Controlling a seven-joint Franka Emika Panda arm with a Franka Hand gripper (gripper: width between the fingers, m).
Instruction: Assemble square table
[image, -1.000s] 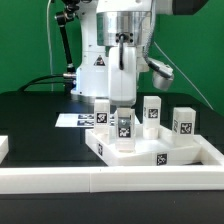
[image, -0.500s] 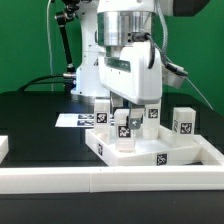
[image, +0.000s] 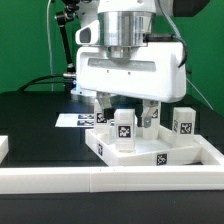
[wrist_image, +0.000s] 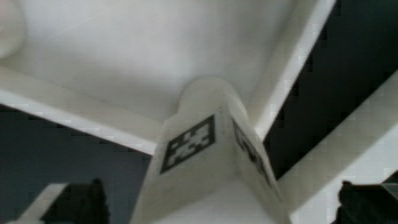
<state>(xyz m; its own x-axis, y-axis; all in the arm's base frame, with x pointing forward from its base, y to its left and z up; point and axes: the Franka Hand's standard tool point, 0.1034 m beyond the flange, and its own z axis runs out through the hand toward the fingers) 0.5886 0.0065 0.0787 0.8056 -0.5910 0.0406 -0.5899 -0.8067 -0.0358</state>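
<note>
- The gripper (image: 124, 110) hangs over the square table slab (image: 150, 152), its jaws spread wide and holding nothing.
- One white tagged leg (image: 124, 131) stands upright on the slab between the two fingers (image: 103, 104), touching neither.
- In the wrist view, that leg (wrist_image: 217, 150) rises from the slab's recessed panel (wrist_image: 125, 55), its tag facing the camera.
- Another leg (image: 183, 121) stands at about 3 o'clock from the gripped-free one.
- The slab rests on the black tabletop (image: 35, 120); the marker board (image: 72, 120) lies at about 10 o'clock from it.
</note>
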